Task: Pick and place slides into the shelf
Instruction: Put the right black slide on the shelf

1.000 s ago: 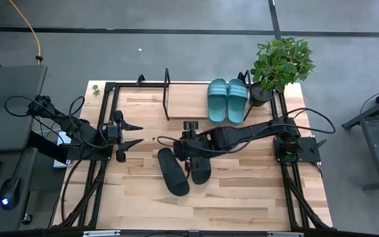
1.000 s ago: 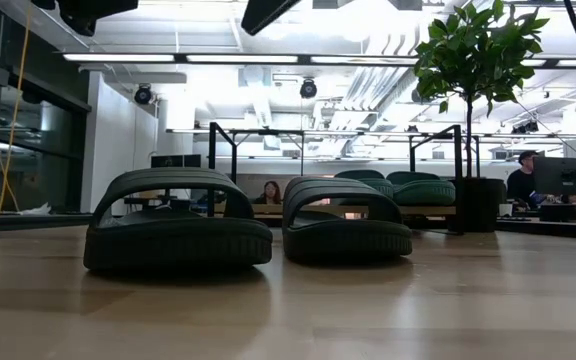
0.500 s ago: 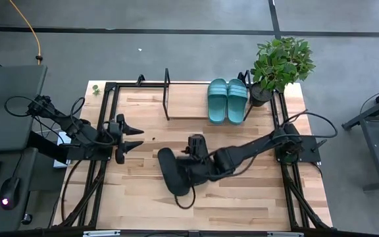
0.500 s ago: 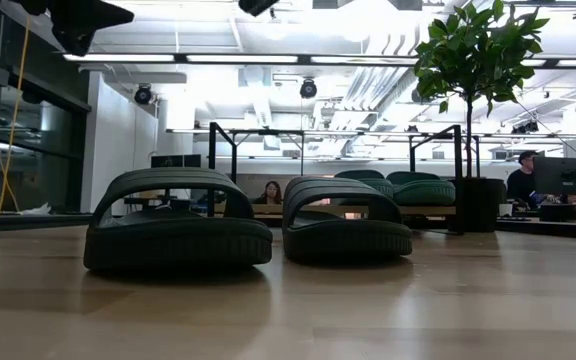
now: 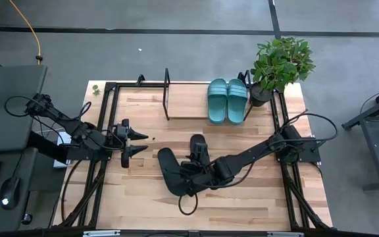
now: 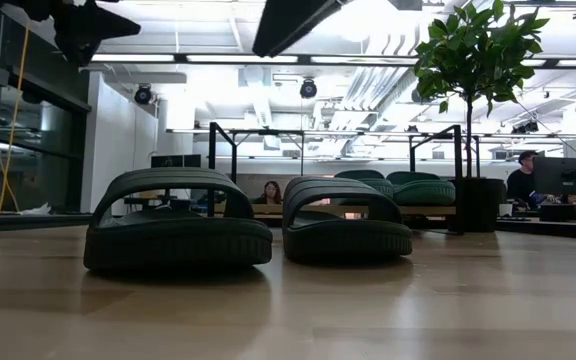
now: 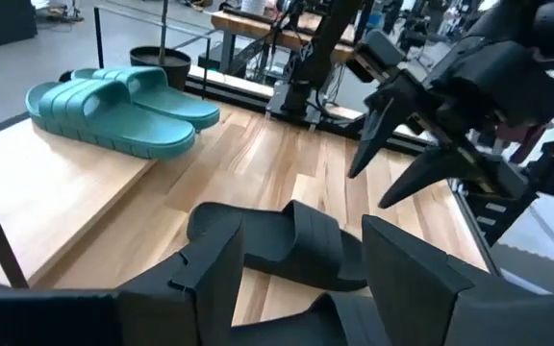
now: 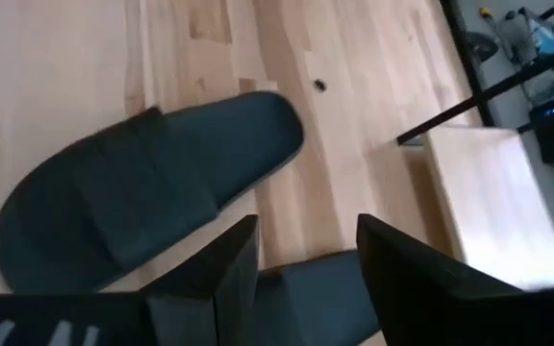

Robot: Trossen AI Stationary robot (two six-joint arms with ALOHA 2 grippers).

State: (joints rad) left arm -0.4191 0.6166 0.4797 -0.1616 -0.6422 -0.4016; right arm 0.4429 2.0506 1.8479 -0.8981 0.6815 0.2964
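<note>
Two black slides lie soles down on the table: one (image 5: 172, 172) toward the left, one (image 5: 199, 146) just right of it; in the low view they sit side by side (image 6: 178, 228) (image 6: 346, 222). Two teal slides (image 5: 227, 100) rest on the right end of the shelf's wooden board (image 5: 188, 105). My right gripper (image 5: 191, 172) hovers open above the black pair; in its wrist view the open fingers (image 8: 306, 231) stand over the right-hand slide (image 8: 306, 284), with the left-hand one (image 8: 152, 202) beyond. My left gripper (image 5: 139, 143) is open, left of the black slides (image 7: 287, 245).
A potted plant (image 5: 278, 66) stands at the table's far right corner beside the shelf. A black tube frame (image 5: 107, 118) runs around the tabletop. The shelf board's left half (image 5: 183, 102) is bare. People sit at desks in the room behind (image 6: 268, 192).
My right gripper has swung from just in front of the shelf toward the table's near edge, coming over the two black slides. My left gripper has moved a little toward the table's right. The slides have not moved.
</note>
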